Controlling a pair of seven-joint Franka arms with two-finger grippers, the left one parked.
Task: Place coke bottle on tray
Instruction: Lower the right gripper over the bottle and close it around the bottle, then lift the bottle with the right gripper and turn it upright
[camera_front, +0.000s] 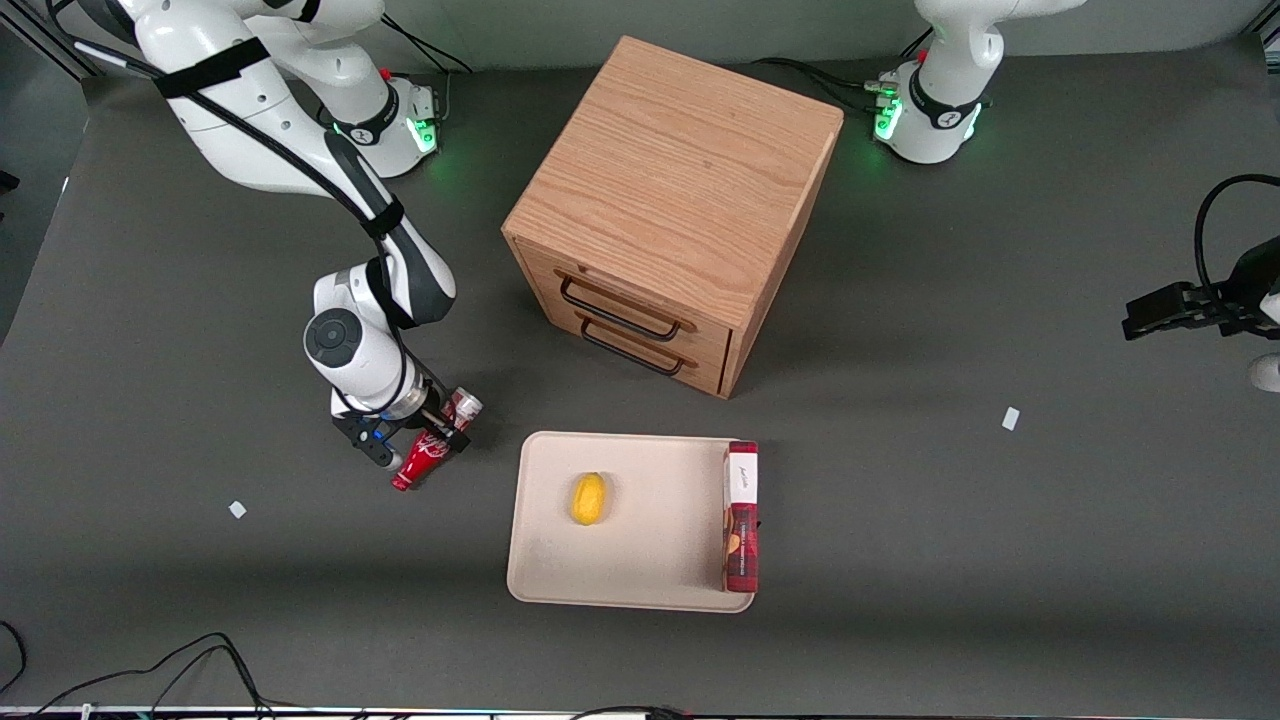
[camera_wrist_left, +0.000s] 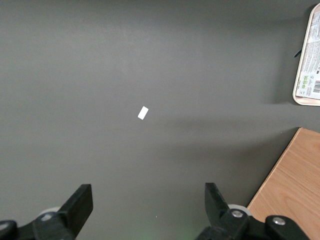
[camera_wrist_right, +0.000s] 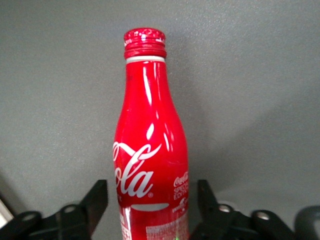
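Here, the labelled parts are as follows.

- Claw (camera_front: 432, 437): left of centre in the front view, low over the table (camera_front: 150, 420), its fingers (camera_wrist_right: 95, 202) astride the coke bottle (camera_front: 432, 452); whether they press on it cannot be told.
- Coke bottle: lying tilted, red neck toward the lower left of the frame, silver base toward the upper right, just beside the tray (camera_front: 640, 590) but apart from it.
- Tray: lower centre, carrying a yellow fruit (camera_front: 589, 498) and a red box (camera_front: 741, 515).
- Wooden cabinet (camera_front: 675, 190): upper centre.
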